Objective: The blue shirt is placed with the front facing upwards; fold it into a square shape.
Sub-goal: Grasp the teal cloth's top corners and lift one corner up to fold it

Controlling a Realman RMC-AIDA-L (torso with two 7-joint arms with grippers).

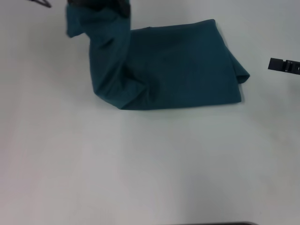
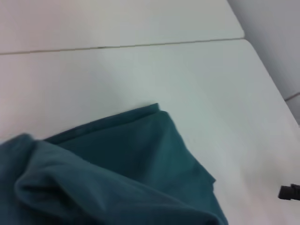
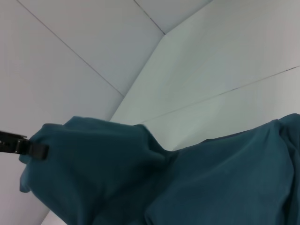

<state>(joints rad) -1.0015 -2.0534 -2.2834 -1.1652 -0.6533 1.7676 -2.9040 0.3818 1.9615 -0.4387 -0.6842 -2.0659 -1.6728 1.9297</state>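
The blue shirt lies on the white table as a plain teal slab, and no lettering shows. Its left end is drawn up off the table in a twisted column. That column ends at my left gripper at the top edge of the head view, which is shut on the fabric. The right wrist view shows this raised bunch with a dark part of the left gripper against it. My right gripper hovers to the right of the shirt, apart from it. It also shows as a dark tip in the left wrist view.
A table seam runs behind the shirt, and the table's far edge and corner lie beyond it. Bare white table spreads in front of the shirt toward me.
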